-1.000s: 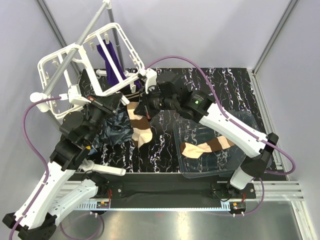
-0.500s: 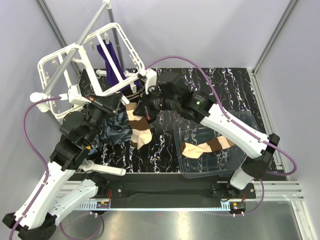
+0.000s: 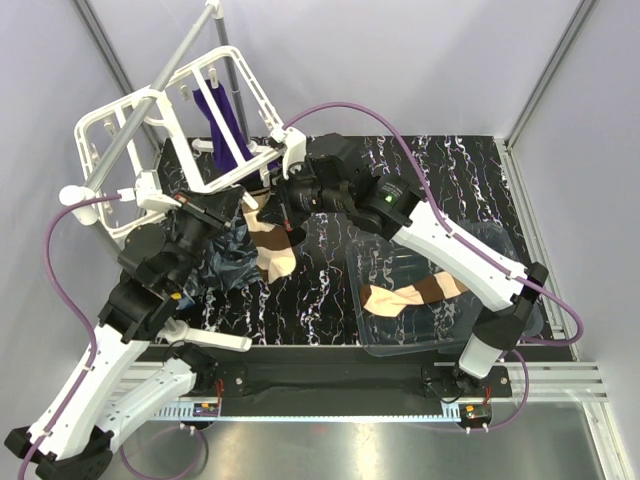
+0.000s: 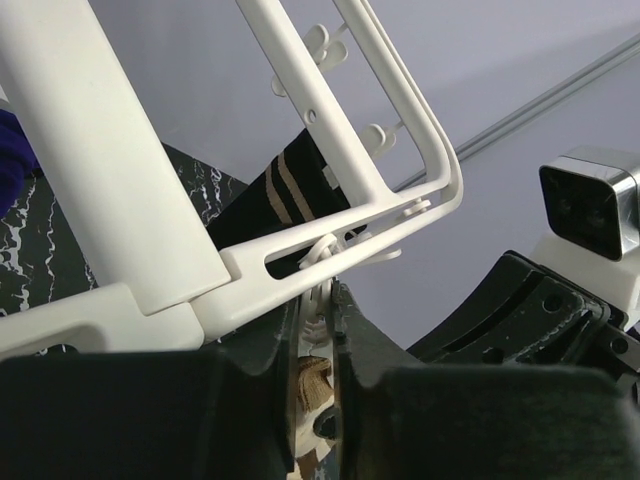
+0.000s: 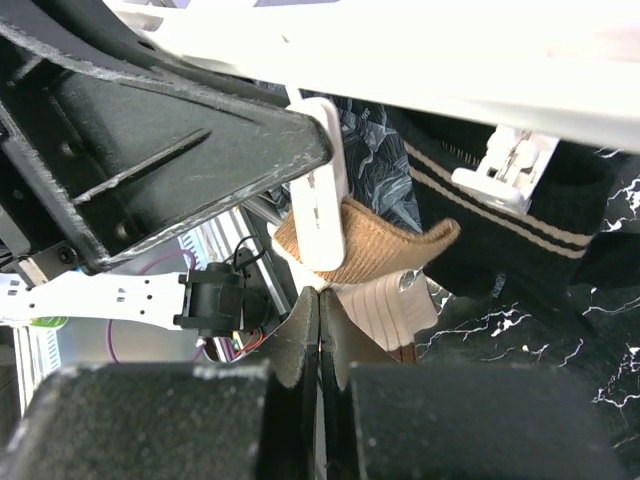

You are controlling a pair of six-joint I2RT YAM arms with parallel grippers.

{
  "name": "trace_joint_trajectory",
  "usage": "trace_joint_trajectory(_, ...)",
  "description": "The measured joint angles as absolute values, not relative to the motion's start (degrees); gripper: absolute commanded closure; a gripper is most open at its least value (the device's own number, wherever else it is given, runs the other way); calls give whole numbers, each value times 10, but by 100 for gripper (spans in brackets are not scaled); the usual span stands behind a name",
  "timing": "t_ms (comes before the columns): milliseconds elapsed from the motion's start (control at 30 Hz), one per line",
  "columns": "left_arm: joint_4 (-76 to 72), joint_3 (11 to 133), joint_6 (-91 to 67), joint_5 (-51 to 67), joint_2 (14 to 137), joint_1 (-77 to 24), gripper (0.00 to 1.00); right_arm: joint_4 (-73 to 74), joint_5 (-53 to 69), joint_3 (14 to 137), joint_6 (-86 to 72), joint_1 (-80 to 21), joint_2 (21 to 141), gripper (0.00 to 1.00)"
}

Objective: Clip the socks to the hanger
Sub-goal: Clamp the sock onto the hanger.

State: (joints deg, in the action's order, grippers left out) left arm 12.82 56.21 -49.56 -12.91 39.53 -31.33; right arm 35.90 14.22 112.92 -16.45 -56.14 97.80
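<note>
The white hanger (image 3: pixel 110 135) hangs tilted at the back left. My left gripper (image 3: pixel 222 207) is shut on one of its white clips (image 4: pixel 322 285), squeezing it. My right gripper (image 3: pixel 287 212) is shut on a beige sock (image 3: pixel 272 250) and holds its tan cuff (image 5: pixel 385 250) up into that clip (image 5: pixel 318 210). The rest of the sock hangs down to the table. A black sock with beige stripes (image 5: pixel 500 230) hangs from a neighbouring clip (image 5: pixel 505 165). Another beige and brown sock (image 3: pixel 420 292) lies in the clear bin.
A purple sock (image 3: pixel 225 125) hangs from the hanger's far side. The grey pole (image 3: pixel 160 85) carries the hanger. A dark crumpled bag (image 3: pixel 230 262) lies under the left gripper. The clear bin (image 3: pixel 400 345) stands at the front right.
My right gripper has moved up and left toward the hanger, lifting the beige sock's cuff to the clip. The left gripper has stayed at the clip.
</note>
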Motion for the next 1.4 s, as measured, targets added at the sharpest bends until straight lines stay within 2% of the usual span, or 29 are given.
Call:
trace_joint_trajectory(133, 140, 561, -499, -122, 384, -314, 49, 362, 141, 1133, -162, -561, 980, 100)
trace_joint_trajectory(167, 145, 560, -499, -118, 382, -315, 49, 362, 141, 1134, -161, -561, 981, 100)
trace_joint_trajectory(200, 147, 558, -502, -113, 379, -316, 36, 362, 141, 1137, -160, -561, 982, 100)
trace_joint_trajectory(267, 156, 557, -504, -107, 375, -318, 28, 362, 141, 1139, -160, -561, 984, 100)
trace_joint_trajectory(300, 162, 557, -507, -105, 374, -319, 21, 361, 141, 1139, -160, -561, 985, 99)
trace_joint_trajectory(333, 167, 557, -508, -104, 373, -319, 19, 361, 141, 1139, -160, -561, 985, 96)
trace_joint_trajectory(367, 170, 557, -509, -102, 372, -319, 18, 361, 141, 1139, -160, -561, 986, 91)
trace_joint_trajectory(400, 173, 557, -510, -101, 370, -319, 18, 360, 141, 1139, -160, -561, 987, 79)
trace_joint_trajectory(500, 184, 556, -510, -100, 363, -319, 15, 362, 140, 1139, -158, -561, 990, 72)
trace_joint_trajectory(567, 196, 556, -509, -100, 354, -319, 14, 364, 139, 1139, -158, -561, 990, 61)
trace_joint_trajectory(667, 219, 556, -506, -100, 337, -319, 13, 364, 125, 1126, -153, -561, 984, 55)
trace_joint_trajectory(1000, 294, 541, -497, -95, 284, -319, 15, 412, 43, 1078, -120, -550, 936, 55)
trace_joint_trajectory(1267, 387, 569, -495, -82, 259, -319, 26, 377, 57, 1042, -125, -404, 904, 52)
trace_joint_trajectory(1400, 401, 592, -496, -79, 233, -319, 32, 347, 79, 1047, -127, -383, 927, 49)
